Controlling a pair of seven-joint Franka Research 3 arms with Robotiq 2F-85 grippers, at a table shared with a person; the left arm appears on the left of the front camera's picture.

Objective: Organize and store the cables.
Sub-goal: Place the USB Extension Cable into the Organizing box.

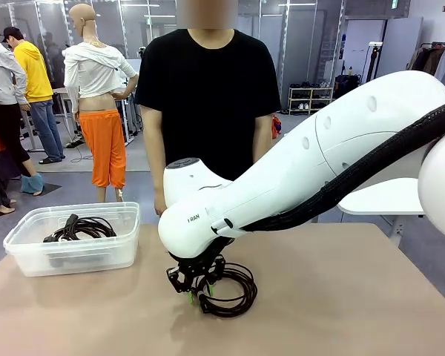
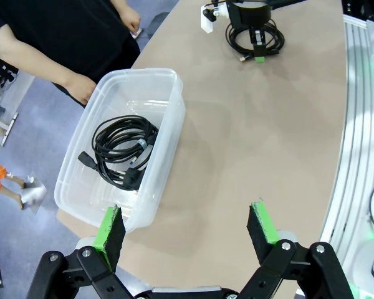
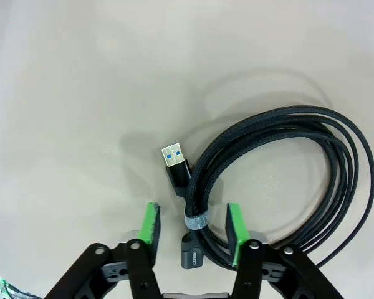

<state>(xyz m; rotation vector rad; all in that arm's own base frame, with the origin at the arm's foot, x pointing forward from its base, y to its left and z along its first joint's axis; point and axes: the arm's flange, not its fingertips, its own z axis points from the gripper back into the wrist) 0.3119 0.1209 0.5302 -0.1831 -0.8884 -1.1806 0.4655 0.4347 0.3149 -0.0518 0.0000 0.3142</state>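
- Black braided cable (image 3: pixel 280 168), coiled and bound with a small grey strap (image 3: pixel 196 221), lies flat on our beige worktop (image 1: pixel 341 297); its USB plug (image 3: pixel 174 163) with the blue insert points away from the coil.
- Our right end effector (image 3: pixel 191 225) stands over that coil with its green pads (image 3: pixel 150 224) spread apart, one on either side of the strapped section, not clamping it.
- From the front we see this coil (image 1: pixel 226 289) directly beneath the right arm (image 1: pixel 319 167), near the worktop's middle.
- Our left end effector (image 2: pixel 187 227) hangs wide open above the worktop, holding nothing.
- Just beyond its left finger sits a clear plastic bin (image 2: pixel 168 118) containing another coiled black cable (image 2: pixel 121 149) with plug ends.
- A person in a black shirt (image 1: pixel 208 96) stands at the far side, one hand (image 2: pixel 81 87) near the bin's rim.
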